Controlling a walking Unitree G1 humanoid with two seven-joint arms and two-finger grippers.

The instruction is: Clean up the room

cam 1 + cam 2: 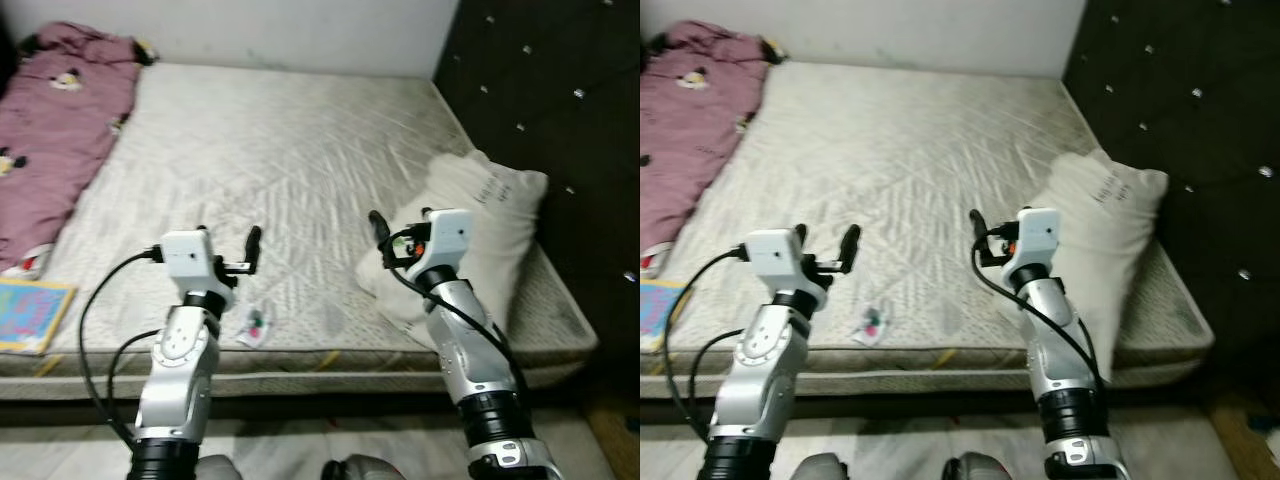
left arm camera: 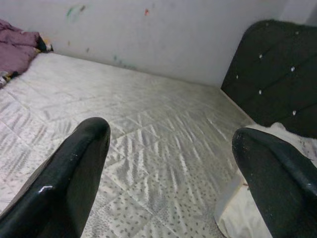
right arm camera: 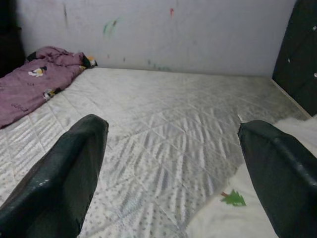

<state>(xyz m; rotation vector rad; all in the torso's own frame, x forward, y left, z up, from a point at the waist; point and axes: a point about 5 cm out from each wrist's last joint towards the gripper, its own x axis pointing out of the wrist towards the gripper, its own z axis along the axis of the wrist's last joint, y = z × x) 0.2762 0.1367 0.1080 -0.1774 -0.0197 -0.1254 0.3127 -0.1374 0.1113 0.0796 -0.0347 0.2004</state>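
Both grippers, left gripper (image 1: 228,240) and right gripper (image 1: 402,228), hung over the mattress (image 1: 260,150) edge, fingers spread, nothing held; I'd go for the wrapper (image 1: 256,325) just beside the left, low and slow; counts: one mattress, one purple blanket (image 1: 55,130), one pillow (image 1: 480,230), one book (image 1: 30,312), one wrapper

I see a pillow (image 1: 480,225) on the bed's (image 1: 270,150) right, a blanket (image 1: 50,130) left, a wrapper (image 1: 256,325) near the front edge.
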